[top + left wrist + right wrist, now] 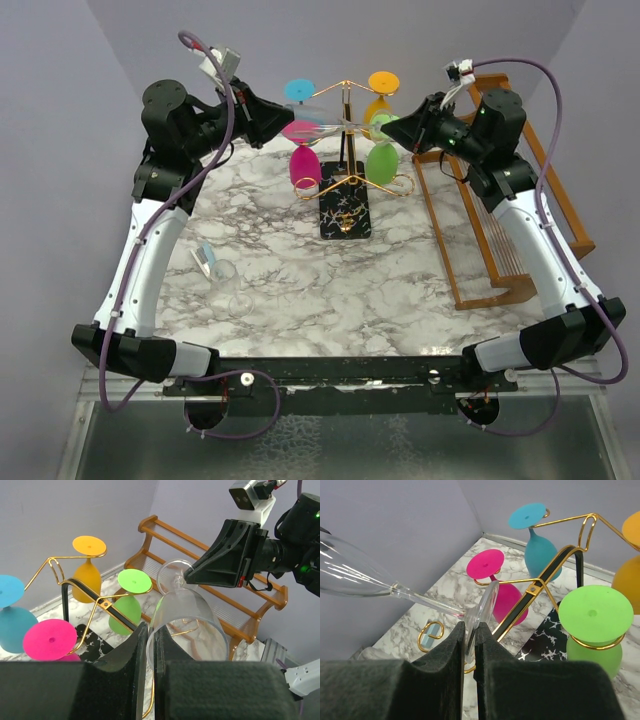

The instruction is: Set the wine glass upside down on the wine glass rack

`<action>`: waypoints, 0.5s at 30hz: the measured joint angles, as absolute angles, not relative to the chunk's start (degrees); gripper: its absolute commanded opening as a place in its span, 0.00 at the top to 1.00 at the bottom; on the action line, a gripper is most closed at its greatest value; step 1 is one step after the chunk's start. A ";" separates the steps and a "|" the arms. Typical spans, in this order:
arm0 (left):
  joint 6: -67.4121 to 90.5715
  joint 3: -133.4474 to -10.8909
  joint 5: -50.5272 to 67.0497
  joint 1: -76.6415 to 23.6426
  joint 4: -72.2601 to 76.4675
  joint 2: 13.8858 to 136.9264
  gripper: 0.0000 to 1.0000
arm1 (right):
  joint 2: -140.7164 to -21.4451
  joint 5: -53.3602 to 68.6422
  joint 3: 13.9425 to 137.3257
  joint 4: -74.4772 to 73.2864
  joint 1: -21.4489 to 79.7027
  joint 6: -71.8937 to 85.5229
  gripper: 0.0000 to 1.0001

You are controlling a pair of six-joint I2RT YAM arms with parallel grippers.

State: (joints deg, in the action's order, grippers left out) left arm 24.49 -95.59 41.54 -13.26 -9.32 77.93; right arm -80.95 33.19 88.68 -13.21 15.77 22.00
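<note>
A clear wine glass lies sideways in the air between my two grippers, above the gold wire wine glass rack. My left gripper is shut on the rim of the bowl. Its fingers pinch the glass wall. My right gripper is shut on the edge of the round foot, with the stem running off to the left. The rack's gold arms and black speckled base sit just below.
Blue, orange, pink and green glasses hang upside down on the rack. A brown wooden slatted rack stands at the right. Another clear glass and a small blue piece lie on the marble table.
</note>
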 measured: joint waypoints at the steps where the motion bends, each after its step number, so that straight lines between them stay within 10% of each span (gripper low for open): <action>1: 24.21 -95.31 41.58 -13.26 -9.19 77.93 0.81 | -80.95 32.60 88.66 -13.23 15.77 21.93 0.99; 15: 17.85 -93.06 42.33 -13.26 -13.91 75.00 0.37 | -78.96 23.92 87.92 -13.43 12.21 13.98 0.99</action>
